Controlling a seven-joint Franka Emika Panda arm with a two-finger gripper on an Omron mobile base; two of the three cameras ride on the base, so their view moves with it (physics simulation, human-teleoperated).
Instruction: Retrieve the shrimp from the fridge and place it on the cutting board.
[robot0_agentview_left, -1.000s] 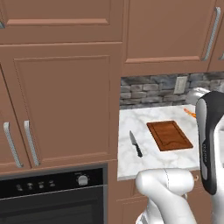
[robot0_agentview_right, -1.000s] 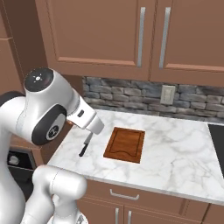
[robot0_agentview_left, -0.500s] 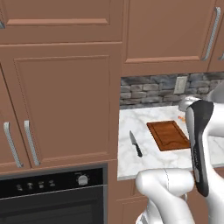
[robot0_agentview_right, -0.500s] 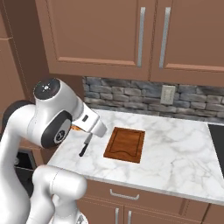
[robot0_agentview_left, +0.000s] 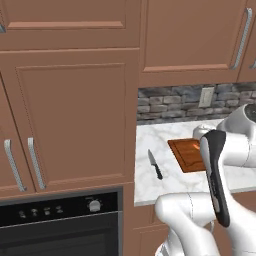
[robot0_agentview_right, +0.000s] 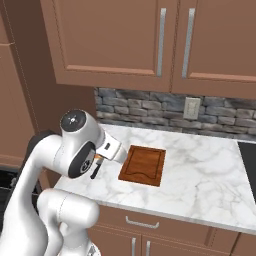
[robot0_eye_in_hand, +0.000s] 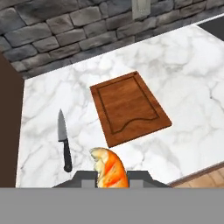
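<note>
Looking along the hand, the gripper (robot0_eye_in_hand: 111, 177) has its jaws nearly closed on one shrimp (robot0_eye_in_hand: 110, 169), orange and whitish, held above the counter (robot0_eye_in_hand: 188, 83) short of the board (robot0_eye_in_hand: 129, 107), with one knife (robot0_eye_in_hand: 64, 141) lying just left of it. From the right base view, the arm hides part of the knife (robot0_agentview_right: 95, 170), and a speck of orange shows at the hand. Over on the left base view there is one oven (robot0_agentview_left: 60, 225) with a knob (robot0_agentview_left: 94, 205).

Brown cabinets (robot0_agentview_right: 120, 40), stone backsplash (robot0_eye_in_hand: 65, 26) (grey), marble counter (robot0_agentview_right: 200, 170)
</note>
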